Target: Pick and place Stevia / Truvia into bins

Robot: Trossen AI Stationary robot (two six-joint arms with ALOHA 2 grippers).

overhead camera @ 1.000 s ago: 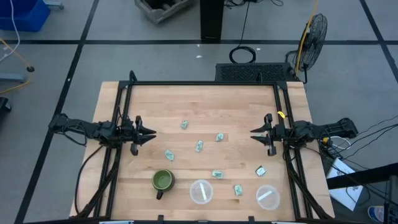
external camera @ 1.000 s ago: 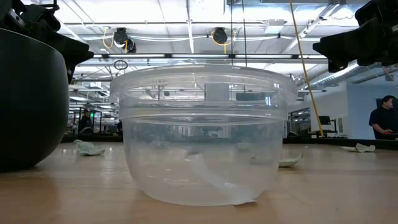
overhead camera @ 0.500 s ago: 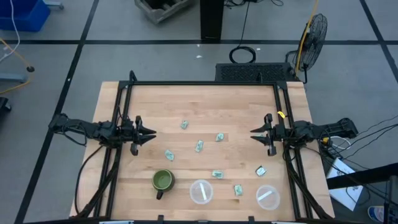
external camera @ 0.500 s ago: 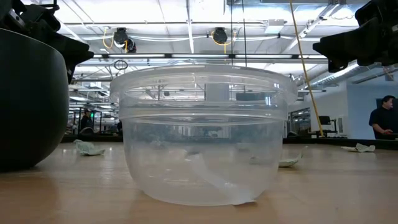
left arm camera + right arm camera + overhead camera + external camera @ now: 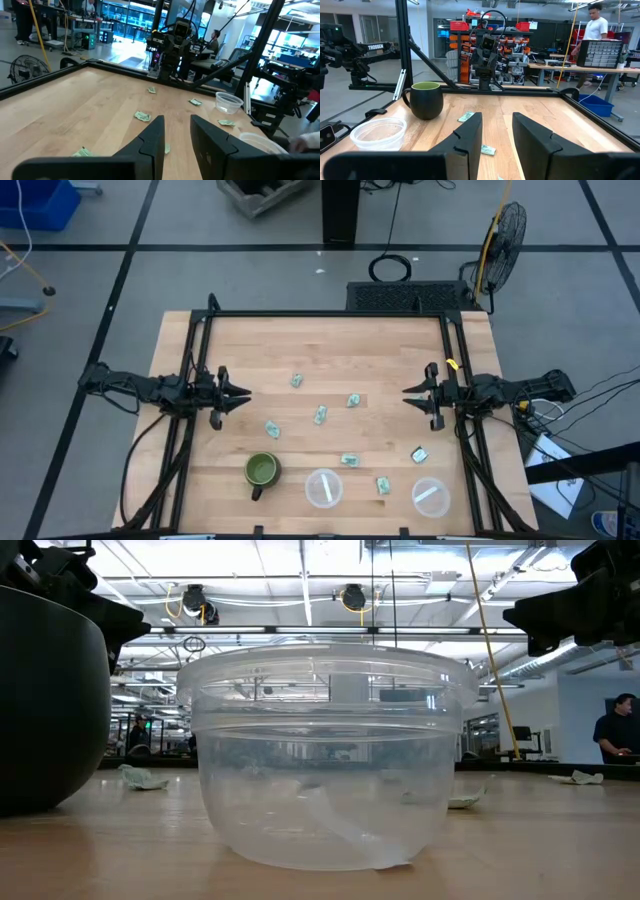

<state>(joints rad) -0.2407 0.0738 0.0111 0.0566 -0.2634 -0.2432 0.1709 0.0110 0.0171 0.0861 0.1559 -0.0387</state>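
Parts of the scene hidden, cropped or too small to resolve.

Low view: the dark mug [image 5: 45, 700] is cut off by the left edge, its handle out of sight; the nearer cup [image 5: 325, 755] fills the middle and hides most of the counter [image 5: 520, 840] behind it; both arms show only as dark shapes at the upper corners. High view: the packets [image 5: 320, 414] are too small for any print to be read, and the white strip inside each cup cannot be identified. Left wrist view: the closest cup [image 5: 261, 142] is blurred and partly cropped at the lower right.
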